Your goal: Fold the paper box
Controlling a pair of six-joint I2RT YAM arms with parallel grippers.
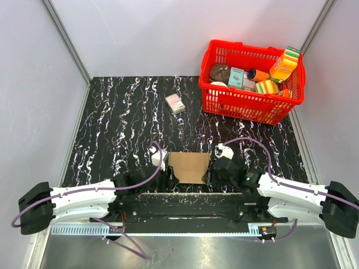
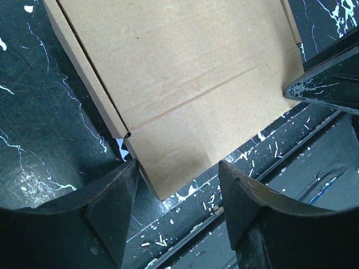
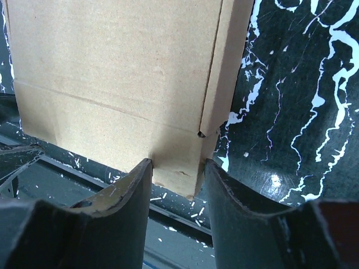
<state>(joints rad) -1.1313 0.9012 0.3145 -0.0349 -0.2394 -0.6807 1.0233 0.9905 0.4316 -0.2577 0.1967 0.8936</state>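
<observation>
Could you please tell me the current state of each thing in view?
paper box: lying flat, creased.
left hand: open, astride the box's near corner.
right hand: around the other near corner; grip unclear.
red basket: upright, holding packs.
small carton: closed, lying flat.
</observation>
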